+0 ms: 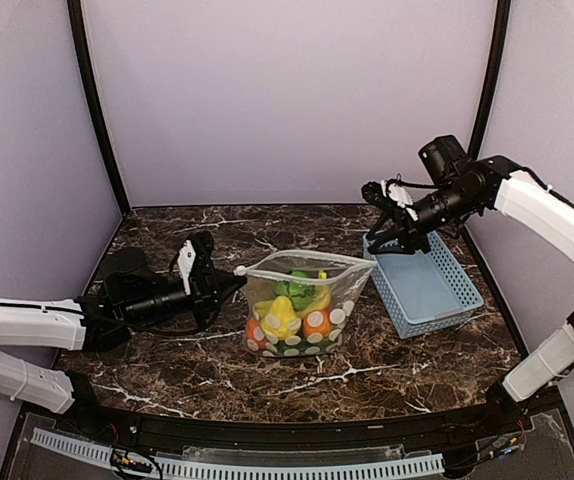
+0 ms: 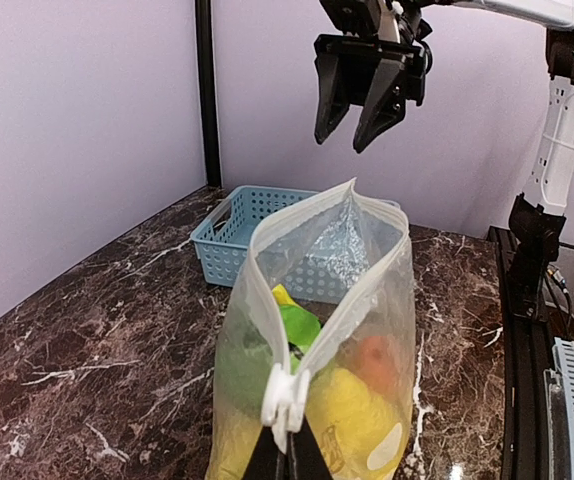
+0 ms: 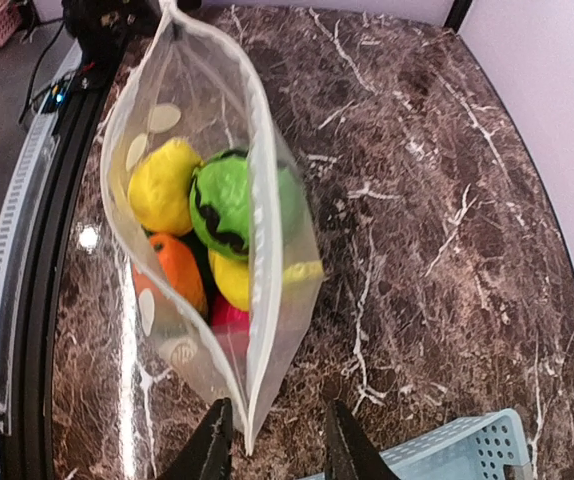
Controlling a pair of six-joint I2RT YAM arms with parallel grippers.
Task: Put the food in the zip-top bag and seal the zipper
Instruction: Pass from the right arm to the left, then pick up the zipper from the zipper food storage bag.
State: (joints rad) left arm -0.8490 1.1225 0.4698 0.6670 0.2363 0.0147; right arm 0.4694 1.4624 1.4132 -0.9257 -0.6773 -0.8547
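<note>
The clear dotted zip-top bag stands upright mid-table, mouth gaping. Inside lies the food: a yellow piece, a green one, an orange ball and something red below. My left gripper is shut on the zipper at the bag's left end, dark fingers pinched under the white tab. My right gripper hangs open over the bag's right corner, which sits by its left finger, ungripped. It shows from below in the left wrist view, the right gripper.
A light-blue slotted basket stands right of the bag, under my right gripper, and holds nothing I can see. Purple walls close the back and sides. A black rail with a white cable strip runs along the near edge.
</note>
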